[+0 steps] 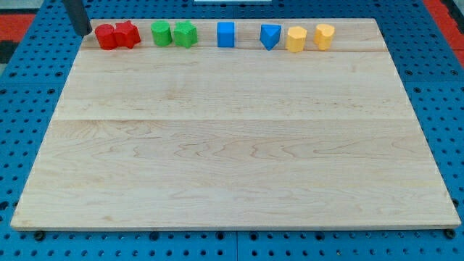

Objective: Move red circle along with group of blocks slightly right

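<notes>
The red circle (106, 36) sits at the top left of the wooden board (232, 145), touching a red star-shaped block (127, 34) on its right. To their right along the top edge stand a green circle (161, 33) touching a green star (185, 33), then a blue cube (226, 34), a blue triangle (270, 36), a yellow hexagon-like block (296, 39) and a yellow rounded block (324, 36). My tip (85, 32) is just left of the red circle, a small gap apart, at the board's top left corner.
The board lies on a blue pegboard table (29, 87) with holes. A red area (22, 25) shows at the view's top left and another at the top right corner.
</notes>
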